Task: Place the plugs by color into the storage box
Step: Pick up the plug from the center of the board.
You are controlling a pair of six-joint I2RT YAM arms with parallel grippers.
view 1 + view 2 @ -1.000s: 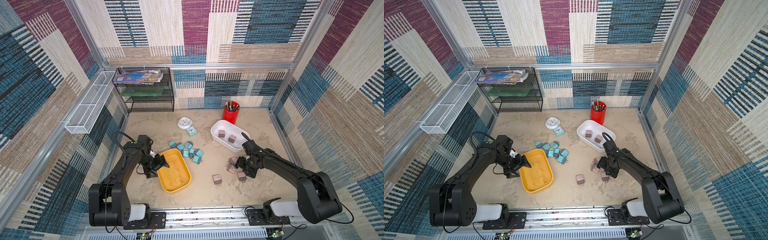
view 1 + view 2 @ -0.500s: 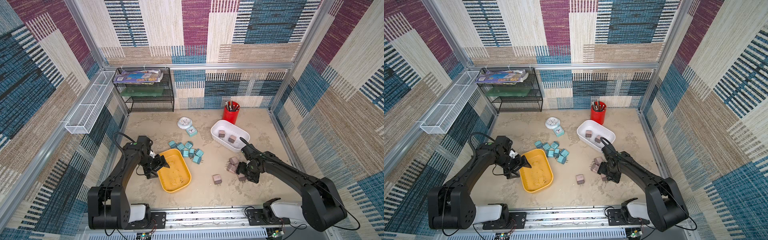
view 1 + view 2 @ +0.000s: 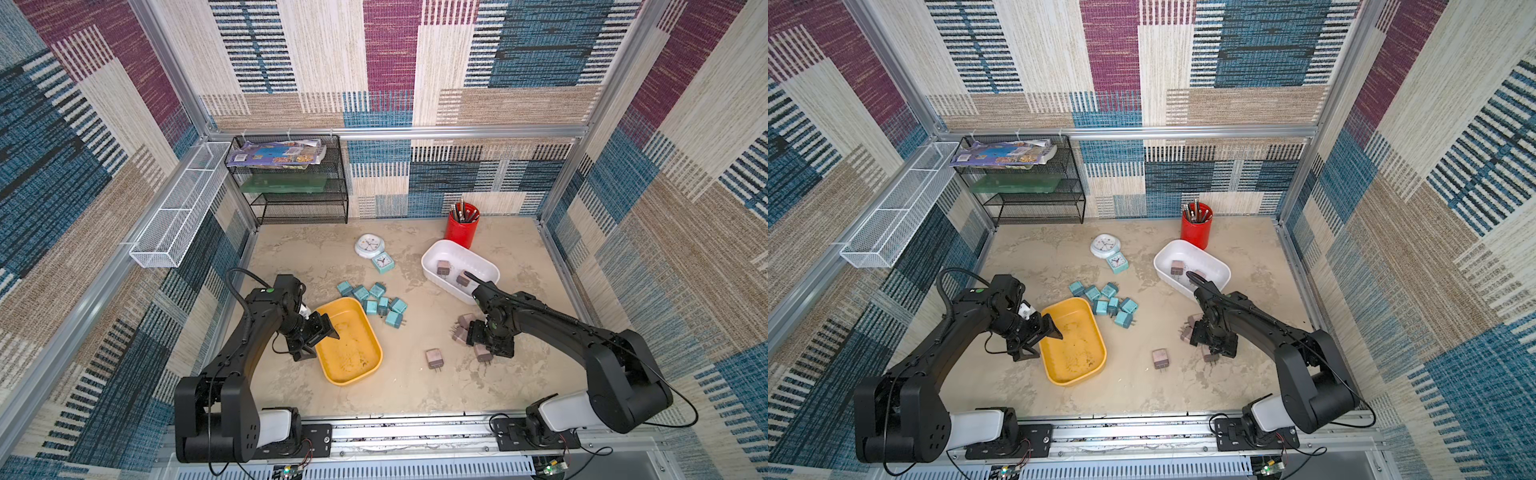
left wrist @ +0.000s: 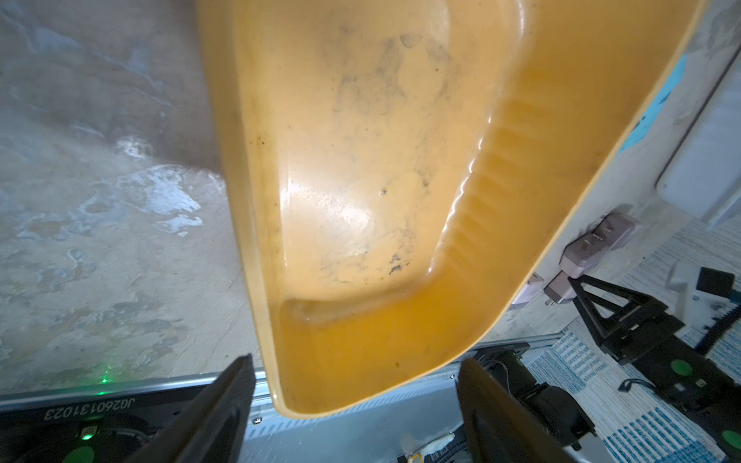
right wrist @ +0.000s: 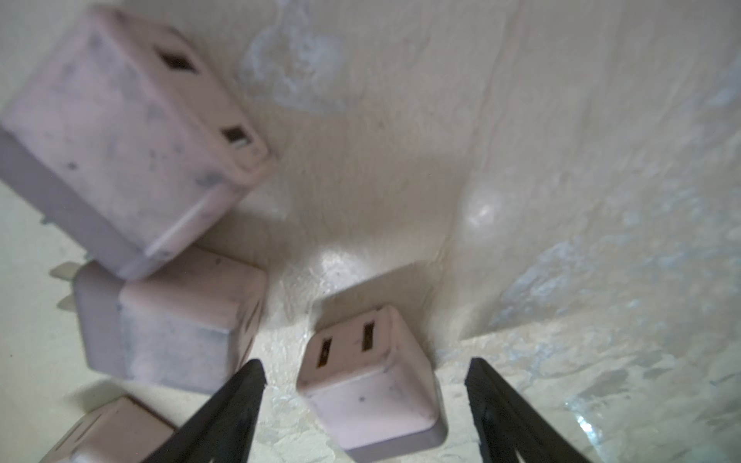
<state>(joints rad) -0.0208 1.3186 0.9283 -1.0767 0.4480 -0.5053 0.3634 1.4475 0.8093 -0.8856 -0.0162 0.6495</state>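
- My right claw [image 5: 365, 364]: fingers spread, low over the table, one on each side of a mauve plug [image 5: 371, 385]. There is a gap on both sides and nothing is gripped.
- Other mauve plugs [image 5: 168, 316] huddle just beside it. A lone mauve plug [image 3: 434, 358] lies apart, toward the yellow tray [image 3: 353, 365].
- The white box [image 3: 451, 252] already holds two mauve ones.
- My left claw [image 4: 356, 360]: fingers wide apart at the yellow tray's rim, pinching nothing. The tray has no plugs in it.
- Teal plugs [image 3: 371, 307] sit clustered on the table, just beyond the tray's far end.
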